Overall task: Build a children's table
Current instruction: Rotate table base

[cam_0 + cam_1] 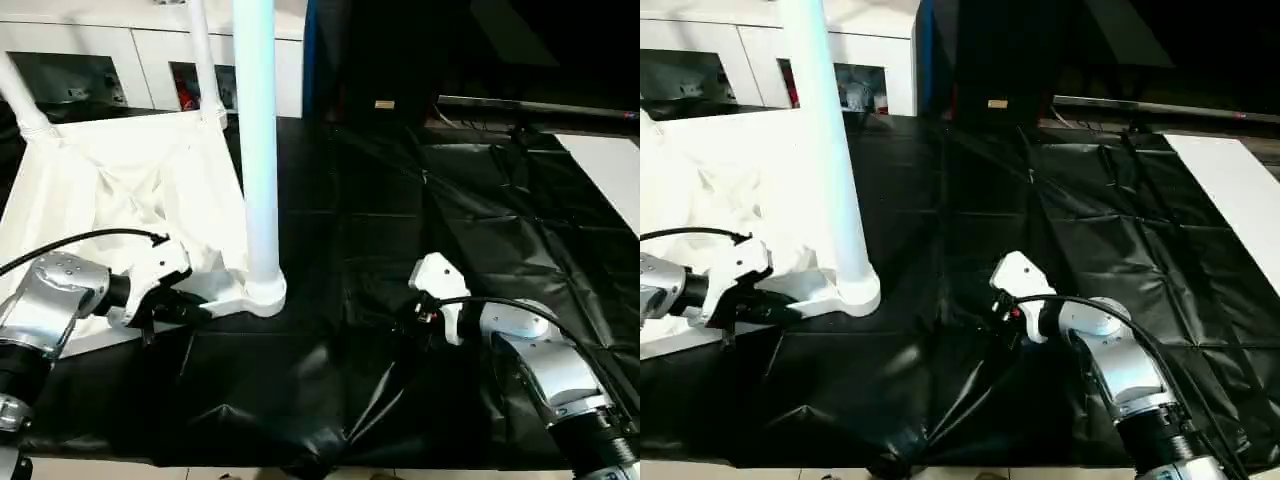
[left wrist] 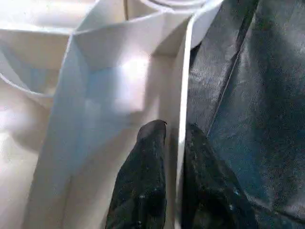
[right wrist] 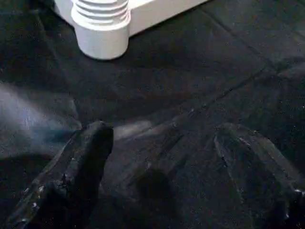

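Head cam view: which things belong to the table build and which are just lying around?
Part of the job:
- table top, upside down, ribs showing
- near leg, standing in its corner socket
- two far legs
- left claw, fingers either side of the top's rim

Lying about:
- black sheet
- white cabinet
- white board
- right claw, open over the sheet

Table top (image 1: 120,190): smooth white plastic with a slight sheen. Legs (image 1: 258,150): glossy white plastic tube. Sheet (image 1: 420,250) over the worktop: creased, shiny black plastic film (leather-like close up). Forearms (image 1: 545,365): brushed silver metal.
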Available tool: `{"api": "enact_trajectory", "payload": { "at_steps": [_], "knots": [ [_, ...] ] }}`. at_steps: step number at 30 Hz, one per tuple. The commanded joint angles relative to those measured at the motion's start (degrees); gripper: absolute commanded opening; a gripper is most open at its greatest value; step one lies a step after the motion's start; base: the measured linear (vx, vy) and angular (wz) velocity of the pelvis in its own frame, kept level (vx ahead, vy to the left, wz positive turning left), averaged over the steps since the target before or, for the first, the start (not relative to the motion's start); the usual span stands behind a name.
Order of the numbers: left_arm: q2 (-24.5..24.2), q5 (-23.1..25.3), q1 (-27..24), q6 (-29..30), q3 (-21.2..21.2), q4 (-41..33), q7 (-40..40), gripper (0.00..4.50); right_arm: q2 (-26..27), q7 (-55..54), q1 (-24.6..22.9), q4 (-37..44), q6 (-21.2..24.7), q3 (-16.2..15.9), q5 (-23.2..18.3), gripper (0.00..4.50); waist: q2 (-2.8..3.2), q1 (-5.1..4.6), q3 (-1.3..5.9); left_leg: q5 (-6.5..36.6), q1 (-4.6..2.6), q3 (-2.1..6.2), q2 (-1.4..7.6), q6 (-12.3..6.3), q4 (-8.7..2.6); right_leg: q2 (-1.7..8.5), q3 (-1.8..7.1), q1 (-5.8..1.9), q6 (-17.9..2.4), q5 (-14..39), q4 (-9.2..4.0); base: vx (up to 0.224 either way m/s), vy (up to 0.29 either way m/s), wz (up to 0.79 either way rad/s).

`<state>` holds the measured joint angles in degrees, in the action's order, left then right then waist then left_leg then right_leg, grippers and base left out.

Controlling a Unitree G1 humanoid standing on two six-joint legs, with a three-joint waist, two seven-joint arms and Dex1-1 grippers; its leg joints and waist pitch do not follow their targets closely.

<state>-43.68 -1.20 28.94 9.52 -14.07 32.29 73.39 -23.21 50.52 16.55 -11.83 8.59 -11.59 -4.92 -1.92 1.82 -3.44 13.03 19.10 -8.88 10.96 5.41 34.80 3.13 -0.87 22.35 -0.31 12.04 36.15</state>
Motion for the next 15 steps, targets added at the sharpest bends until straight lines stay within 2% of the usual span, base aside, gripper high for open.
{"api": "enact_trajectory", "payload": {
  "at_steps": [1,3,4,6,7,8,11,13,15],
  "knots": [
    [1.06,1.78,-1.17,-3.51,-1.58,0.26,-1.37,0.24,0.69,0.08,0.89,1.20,1.27,1.43,-2.19,3.87,0.84,0.00,3.51,7.46,0.34,-0.13,1.59,-0.93,-4.51,3.67,2.12,-2.89,-15.88,2.75,-3.70,0.000,0.000,0.00],
    [2.75,1.09,-2.10,-5.80,-1.69,-0.78,-1.81,0.06,1.36,0.38,0.72,1.69,2.01,1.91,-3.56,3.87,0.72,0.04,3.51,6.95,0.41,-0.15,1.69,-1.22,-4.52,3.75,2.13,-2.87,-15.85,2.58,-3.69,0.000,0.000,0.00],
    [4.48,0.25,-2.52,-7.47,-1.73,-2.13,-1.95,0.06,1.88,0.58,0.72,1.83,2.35,2.01,-4.26,3.87,0.15,0.22,3.45,7.46,0.22,-0.31,1.76,-1.42,-4.55,3.78,2.12,-2.69,-15.54,4.02,-3.85,0.000,0.000,0.00],
    [6.24,-0.82,-2.74,-8.46,-1.87,-3.75,-1.54,0.06,2.20,0.96,0.80,1.79,2.20,1.66,-4.41,3.87,0.32,0.46,3.48,7.04,0.25,-0.31,1.79,-1.55,-4.56,3.86,2.15,-2.67,-15.34,4.41,-3.74,0.000,0.000,0.00],
    [7.95,-1.79,-2.85,-9.27,-2.38,-5.40,-0.37,0.06,2.48,1.56,0.89,1.84,1.99,1.00,-4.41,3.87,0.41,0.67,3.53,6.50,-0.07,-0.52,1.88,-1.79,-4.50,3.84,2.15,-2.38,-15.55,3.63,-3.75,0.000,0.000,0.00],
    [8.18,-1.95,-2.87,-9.30,-2.49,-5.70,-0.15,0.06,2.52,1.66,0.90,1.86,1.95,0.88,-4.39,3.87,0.46,0.97,3.58,5.71,-0.10,-0.66,1.95,-2.08,-4.48,3.79,2.09,-2.32,-15.86,2.10,-3.58,0.000,0.000,0.00],
    [10.12,-2.16,-2.56,-10.50,-4.20,-8.11,1.43,0.06,3.00,2.99,0.81,2.59,3.52,0.23,-5.60,3.87,0.14,1.53,3.57,5.70,-0.22,-1.03,1.94,-2.66,-4.44,3.80,2.10,-2.15,-15.61,1.93,-3.53,0.000,0.000,0.00],
    [10.82,-1.72,-2.19,-11.17,-5.36,-8.81,1.94,0.00,2.99,3.24,0.69,3.17,4.23,0.30,-6.26,4.20,0.07,1.96,3.50,6.10,-0.20,-1.19,1.85,-2.86,-4.55,3.87,2.16,-2.11,-14.66,3.70,-3.79,0.000,0.000,0.00],
    [11.43,-1.48,-1.89,-11.50,-5.75,-8.78,1.66,0.00,2.63,3.80,0.41,3.73,4.34,0.05,-6.52,4.20,0.13,2.26,3.38,6.96,-0.15,-1.22,1.88,-2.30,-4.68,3.92,2.13,-2.06,-13.63,5.78,-3.94,0.000,0.000,0.00]
  ]
}}
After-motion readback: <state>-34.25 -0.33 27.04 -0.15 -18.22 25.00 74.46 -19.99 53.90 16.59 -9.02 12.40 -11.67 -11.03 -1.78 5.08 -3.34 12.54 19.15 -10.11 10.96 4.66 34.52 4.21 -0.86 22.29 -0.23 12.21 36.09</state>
